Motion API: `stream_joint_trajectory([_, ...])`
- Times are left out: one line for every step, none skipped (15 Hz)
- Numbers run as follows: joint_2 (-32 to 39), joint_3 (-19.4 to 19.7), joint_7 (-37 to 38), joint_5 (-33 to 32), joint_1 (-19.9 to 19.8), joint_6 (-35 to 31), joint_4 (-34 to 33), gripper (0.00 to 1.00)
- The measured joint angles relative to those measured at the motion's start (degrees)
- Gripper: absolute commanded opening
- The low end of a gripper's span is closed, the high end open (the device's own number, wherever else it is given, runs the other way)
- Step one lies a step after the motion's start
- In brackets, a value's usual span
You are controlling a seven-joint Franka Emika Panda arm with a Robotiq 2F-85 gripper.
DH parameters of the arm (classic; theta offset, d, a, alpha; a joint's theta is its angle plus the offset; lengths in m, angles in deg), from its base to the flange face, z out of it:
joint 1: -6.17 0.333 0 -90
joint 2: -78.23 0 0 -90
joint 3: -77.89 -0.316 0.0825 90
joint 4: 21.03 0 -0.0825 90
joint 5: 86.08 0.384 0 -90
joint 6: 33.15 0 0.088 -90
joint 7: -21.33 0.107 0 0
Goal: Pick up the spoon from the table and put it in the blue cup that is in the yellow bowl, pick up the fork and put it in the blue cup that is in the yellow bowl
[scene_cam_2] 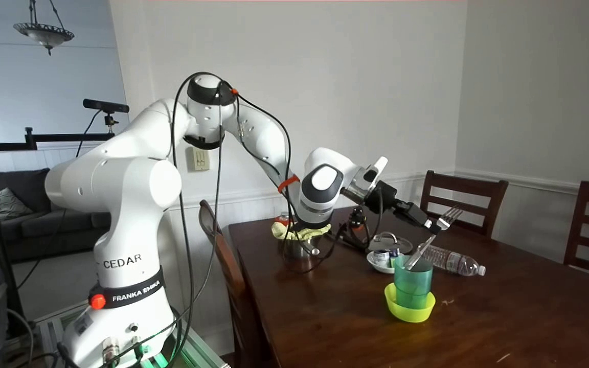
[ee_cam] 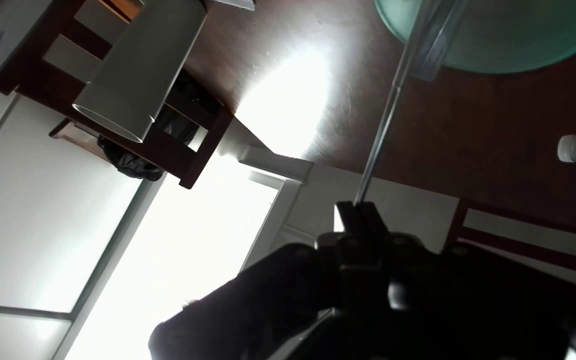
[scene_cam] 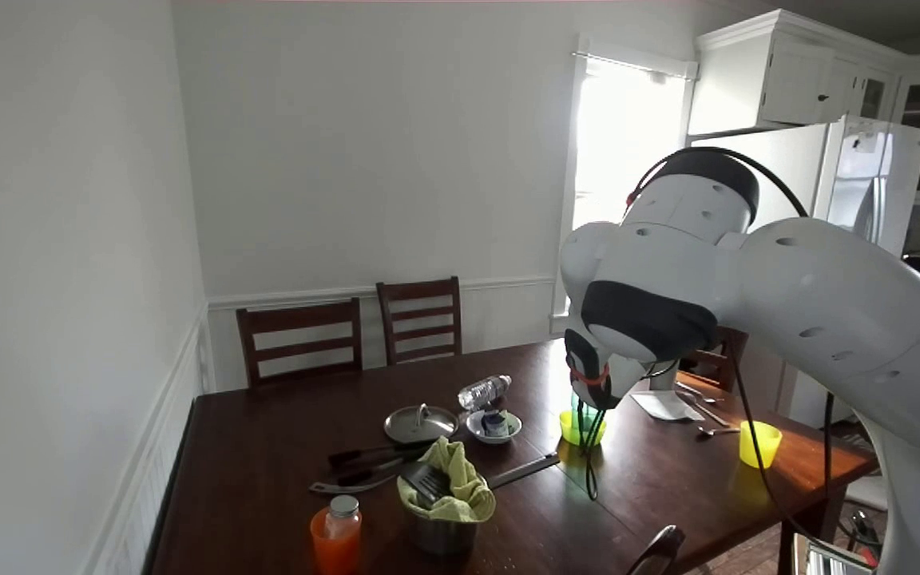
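Well inside the bench point(scene_cam_2: 509, 322) edges, the pincer point(ee_cam: 358, 204) grips the fork point(scene_cam_2: 422, 251) near its tines, handle slanting into the blue cup point(scene_cam_2: 413, 283) within the yellow bowl point(scene_cam_2: 410, 315), likely for handle-first release.

Tilted fork point(scene_cam_2: 421, 252) in tool point(scene_cam_2: 431, 226)

so from here, cup point(scene_cam_2: 413, 292) sits in the bowl point(scene_cam_2: 411, 315) on the table point(scene_cam_2: 509, 317), fork point(scene_cam_2: 421, 251) slanting down into the cup. Bottle point(scene_cam_2: 451, 260) lying behind it to the right, dish point(scene_cam_2: 377, 267) behind left, pot point(scene_cam_2: 295, 259) further left.
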Motion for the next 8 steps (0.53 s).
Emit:
stream_joint_trajectory([0.39,-1.18,-1.00,1.45,-0.58,-1.17,-0.03,0.01])
stream_joint_trajectory([0.61,-2.32,-2.00,2.64,-1.26,-2.20,-0.12,0.01])
stream_joint_trajectory([0.74,-3.38,-2.98,3.67,-1.99,-3.03,-0.29,0.01])
stream_joint_trajectory([0.78,-4.32,-3.98,4.52,-2.74,-3.80,-0.49,0.01])
stream_joint_trajectory([0.78,-5.17,-4.90,5.18,-3.55,-4.48,-0.81,0.01])
stream_joint_trajectory([0.78,-5.97,-5.66,5.80,-4.36,-5.11,-1.19,0.01])
stream_joint_trajectory([0.78,-6.72,-6.41,6.41,-5.13,-5.61,-1.59,0.29])
stream_joint_trajectory([0.78,-7.46,-7.05,6.92,-5.86,-5.88,-2.01,0.29])
